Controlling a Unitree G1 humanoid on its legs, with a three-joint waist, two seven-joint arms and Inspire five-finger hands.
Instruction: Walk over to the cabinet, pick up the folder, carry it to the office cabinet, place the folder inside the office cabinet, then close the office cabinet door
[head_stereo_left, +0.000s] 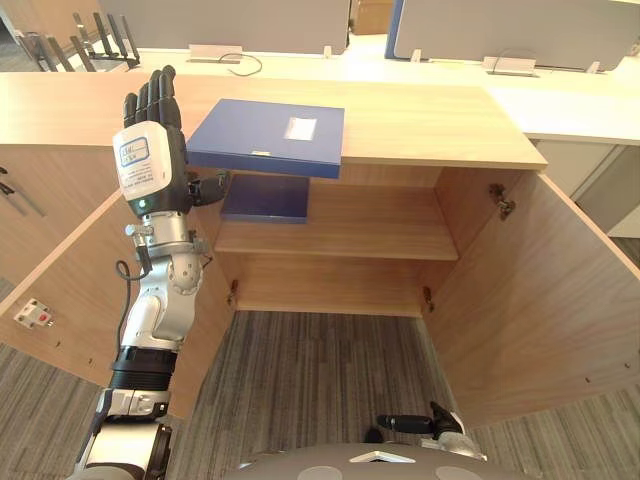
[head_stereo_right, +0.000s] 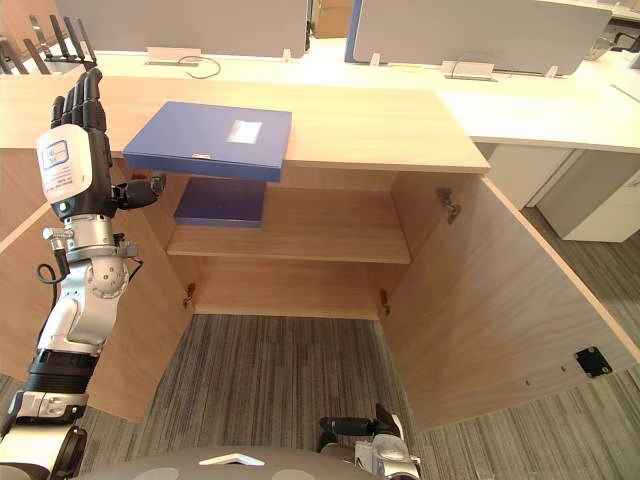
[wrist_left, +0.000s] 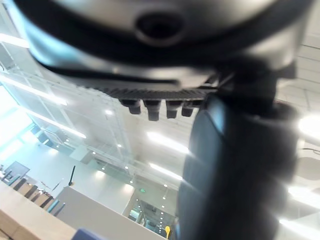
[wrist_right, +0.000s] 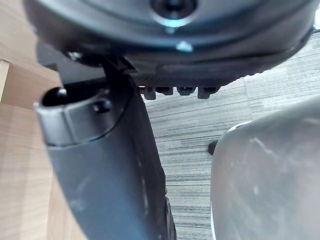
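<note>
The blue folder (head_stereo_left: 268, 138) is seen lying flat on the cabinet top (head_stereo_left: 430, 120). Its near edge is pushed out past the front lip, above the open shelf (head_stereo_left: 370, 230), and its long side appears to be laid along that lip. The left hand (head_stereo_left: 150, 150) is raised just beside the folder's left end and is much the nearer. Its fingers (head_stereo_left: 152, 95) are held straight and upright, released, and nothing is grasped. The thumb (head_stereo_left: 208, 185) is stretched toward the overhanging corner from below, though contact cannot be confirmed. A second folder (head_stereo_left: 265, 198) is seen on the shelf. The right hand (head_stereo_left: 432, 424) is kept low, well apart, relaxed and empty.
</note>
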